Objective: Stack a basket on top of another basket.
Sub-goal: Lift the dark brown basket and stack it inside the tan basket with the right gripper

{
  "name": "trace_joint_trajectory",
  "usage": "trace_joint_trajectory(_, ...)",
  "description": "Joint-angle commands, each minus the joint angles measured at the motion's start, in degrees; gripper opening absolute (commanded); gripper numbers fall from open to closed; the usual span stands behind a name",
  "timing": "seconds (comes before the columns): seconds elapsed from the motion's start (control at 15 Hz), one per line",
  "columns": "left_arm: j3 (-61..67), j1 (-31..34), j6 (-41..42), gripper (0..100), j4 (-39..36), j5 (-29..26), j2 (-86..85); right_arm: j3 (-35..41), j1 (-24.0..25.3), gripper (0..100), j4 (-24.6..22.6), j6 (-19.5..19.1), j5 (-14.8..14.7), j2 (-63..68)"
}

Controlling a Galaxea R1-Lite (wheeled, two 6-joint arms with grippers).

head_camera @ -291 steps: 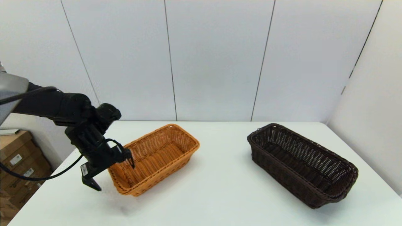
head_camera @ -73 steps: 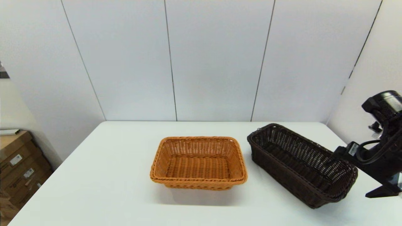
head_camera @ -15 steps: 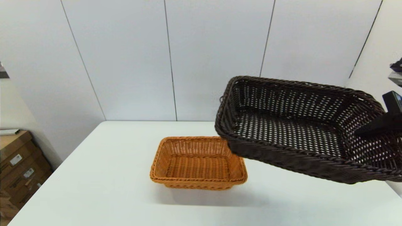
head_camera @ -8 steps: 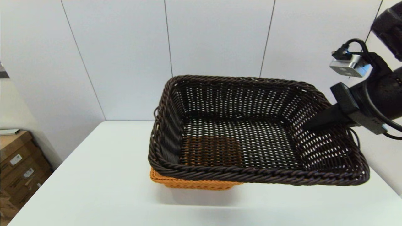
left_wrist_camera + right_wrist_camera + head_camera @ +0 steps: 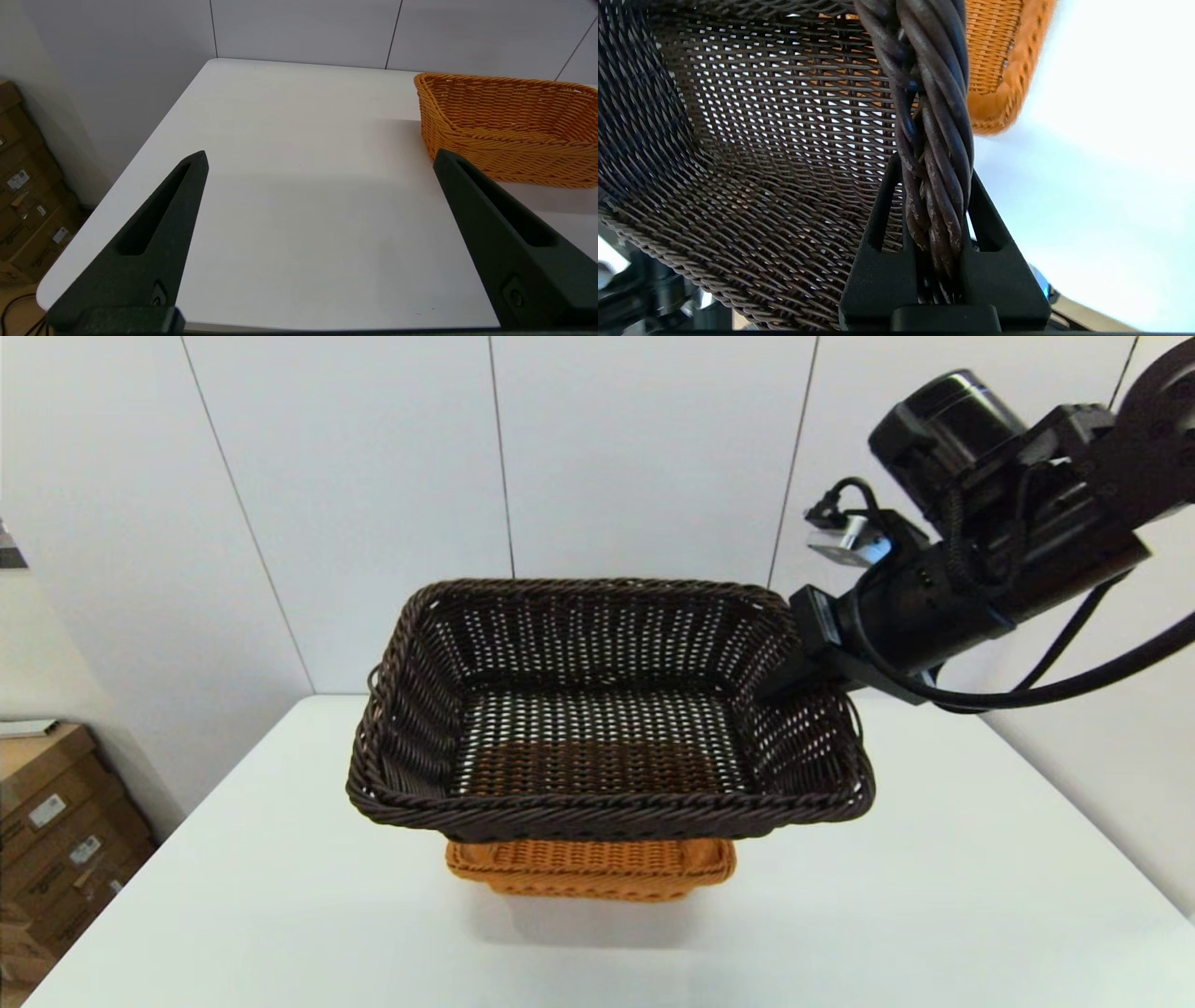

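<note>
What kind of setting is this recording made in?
Probably a robot test lab or workshop: a bare white table against plain panelled walls, cardboard boxes stacked beside it, and only two wicker baskets as props.

dark brown basket (image 5: 607, 709) held in air, roughly level, above orange-tan basket (image 5: 590, 868) sitting upright on surface (image 5: 280, 896)

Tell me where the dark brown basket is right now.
In the head view, the dark brown basket hangs mid-table, above the orange basket, its right-end rim clamped in the right claw.
</note>
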Motion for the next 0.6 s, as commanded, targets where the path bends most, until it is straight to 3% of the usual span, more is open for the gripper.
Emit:
trace_joint_trajectory(0.07, 0.0, 0.01, -0.08, 100, 0.01, 0.03, -0.01, -2.25, 2.16, 0, -1.75, 0.36, -0.2, 8.69)
trace_joint_trajectory(0.6, 0.0, 0.01, -0.08, 100, 0.01, 0.03, -0.01, -3.83, 0.23, 0, -7.12, 0.89, -2.04, 16.77)
